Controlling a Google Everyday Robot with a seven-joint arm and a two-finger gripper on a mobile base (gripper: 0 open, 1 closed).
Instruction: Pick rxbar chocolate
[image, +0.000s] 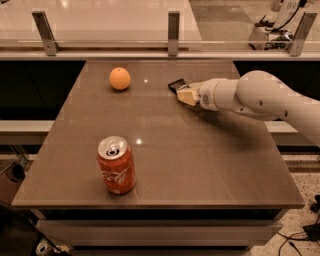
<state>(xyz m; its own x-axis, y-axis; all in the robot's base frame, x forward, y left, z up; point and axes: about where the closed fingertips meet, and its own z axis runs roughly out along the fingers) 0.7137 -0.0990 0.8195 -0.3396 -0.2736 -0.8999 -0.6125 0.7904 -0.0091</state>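
The rxbar chocolate is a small flat black bar lying on the brown table, toward its far right. My gripper reaches in from the right on a white arm. Its cream tip lies low over the table, right against the bar's near right end and covering part of it. Whether it holds the bar does not show.
An orange sits at the far left of the table. A red soda can stands upright near the front edge. A railing with metal posts runs behind the table's far edge.
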